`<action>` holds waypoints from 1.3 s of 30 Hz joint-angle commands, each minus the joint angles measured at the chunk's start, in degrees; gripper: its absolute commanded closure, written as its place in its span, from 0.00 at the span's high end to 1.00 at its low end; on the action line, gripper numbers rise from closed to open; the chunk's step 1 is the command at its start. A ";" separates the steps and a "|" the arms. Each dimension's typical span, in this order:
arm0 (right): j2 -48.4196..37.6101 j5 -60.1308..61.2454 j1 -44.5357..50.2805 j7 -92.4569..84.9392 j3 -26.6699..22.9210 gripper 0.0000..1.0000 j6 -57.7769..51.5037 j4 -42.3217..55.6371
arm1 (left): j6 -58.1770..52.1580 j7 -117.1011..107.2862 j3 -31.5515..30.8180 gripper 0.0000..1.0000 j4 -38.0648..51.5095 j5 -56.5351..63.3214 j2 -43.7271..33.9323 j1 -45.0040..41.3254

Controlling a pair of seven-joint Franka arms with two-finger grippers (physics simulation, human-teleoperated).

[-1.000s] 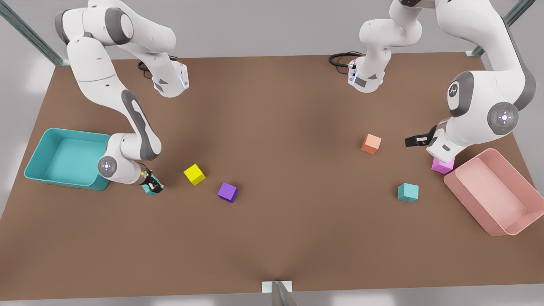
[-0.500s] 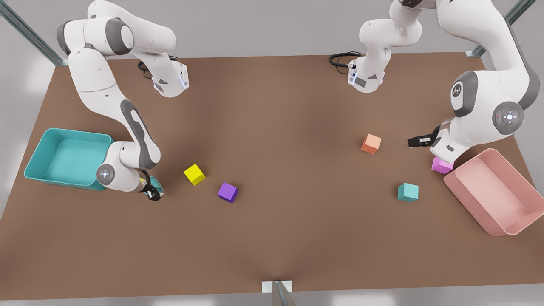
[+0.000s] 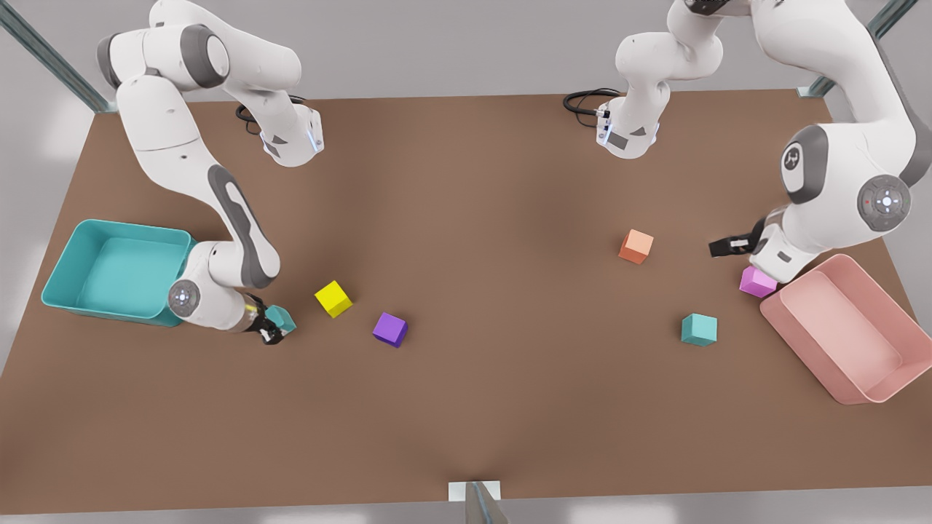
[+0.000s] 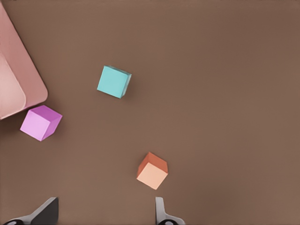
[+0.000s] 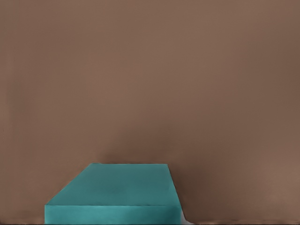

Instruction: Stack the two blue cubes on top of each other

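Note:
One blue cube is pinched in my right gripper, which is shut on it just right of the teal bin at the front view's left. In the right wrist view that cube sits close against the camera, brown table beyond it. The other blue cube rests on the table at the front view's right, in the left wrist view well ahead of the fingers. My left gripper hangs open above the table between the orange and pink cubes, its fingertips spread wide around nothing.
A yellow cube and a purple cube lie just right of the held cube. An orange cube and a pink cube lie near the left gripper. A teal bin and a pink bin flank the table.
My right gripper has carried its blue cube a short way toward the front view's right, away from the teal bin. The left gripper has drifted slightly toward the pink bin.

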 commanded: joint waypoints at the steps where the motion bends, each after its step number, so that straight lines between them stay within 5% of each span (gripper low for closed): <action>1: -1.33 1.67 0.07 0.52 2.50 0.72 -1.95 0.06 | 8.85 5.72 1.12 1.00 -2.88 0.07 0.56 1.51; 4: -4.23 4.75 0.43 2.80 11.64 0.72 -4.07 4.36 | 22.74 21.71 3.05 1.00 -7.19 -1.42 5.31 4.59; 11: -3.10 4.13 19.58 20.72 12.09 0.73 -3.01 15.17 | 32.15 38.77 3.14 1.00 -8.25 -1.51 14.54 6.08; 17: 11.06 -6.15 34.96 39.36 11.30 0.74 6.65 27.04 | 44.02 38.60 2.61 1.00 -12.64 -7.48 17.96 4.24; 19: 15.80 -8.88 39.09 42.70 8.58 0.74 9.64 30.55 | 44.02 38.51 2.70 1.00 -12.64 -7.48 18.40 3.71; 22: 19.58 -8.79 50.43 43.67 -2.58 0.74 12.72 33.02 | 43.93 38.25 2.96 1.00 -12.64 -7.40 19.54 4.23; 30: 23.54 -8.70 51.23 43.85 -3.29 0.75 14.57 34.51 | 47.01 35.61 3.49 1.00 -12.55 -7.40 22.18 3.36; 31: 23.89 -8.70 51.23 43.85 -3.38 0.99 14.57 34.60 | 47.36 35.61 3.49 1.00 -12.55 -7.48 22.45 3.36; 39: 21.34 -8.53 50.09 43.76 -3.38 1.00 14.39 34.87 | 47.36 35.61 3.49 1.00 -12.55 -7.48 25.87 3.36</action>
